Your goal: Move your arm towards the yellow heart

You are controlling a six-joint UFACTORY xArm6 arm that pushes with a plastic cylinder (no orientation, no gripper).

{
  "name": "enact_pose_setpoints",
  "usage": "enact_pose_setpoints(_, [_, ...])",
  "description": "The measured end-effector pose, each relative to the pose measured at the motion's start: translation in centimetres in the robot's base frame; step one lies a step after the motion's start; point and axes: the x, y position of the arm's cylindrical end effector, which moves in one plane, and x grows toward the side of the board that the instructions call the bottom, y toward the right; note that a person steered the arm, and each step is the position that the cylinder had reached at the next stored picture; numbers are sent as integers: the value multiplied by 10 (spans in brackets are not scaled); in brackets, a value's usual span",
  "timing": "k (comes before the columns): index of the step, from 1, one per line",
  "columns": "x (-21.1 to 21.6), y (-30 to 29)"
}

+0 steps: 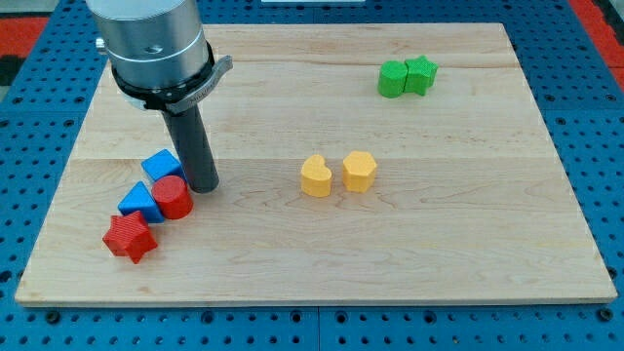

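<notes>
Nearest the view's bottom, I am seeing a red star [130, 238] sitting at the lower left of the tabletop [409, 253], with a red cylinder [174, 197] and two blue blocks [139, 202] [162, 165] clustered just above it. My tip [204, 187] is resting just beside that cluster, on its right, next to the red cylinder. There is no hand on this rod, so nothing is being held or released. The yellow heart [315, 176] is lying to the view's right of my tip, at roughly the same height, well apart, with open wood between. A second yellow block [359, 171] is sitting just beyond it. Farthest, two green blocks [393, 79] [421, 73] are touching at the upper right.
</notes>
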Motion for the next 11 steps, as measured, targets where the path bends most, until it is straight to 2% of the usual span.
enact_pose_setpoints(7, [-10, 0])
enact_pose_setpoints(8, [2, 11])
enact_pose_setpoints(9, [27, 38])
enact_pose_setpoints(11, [31, 129])
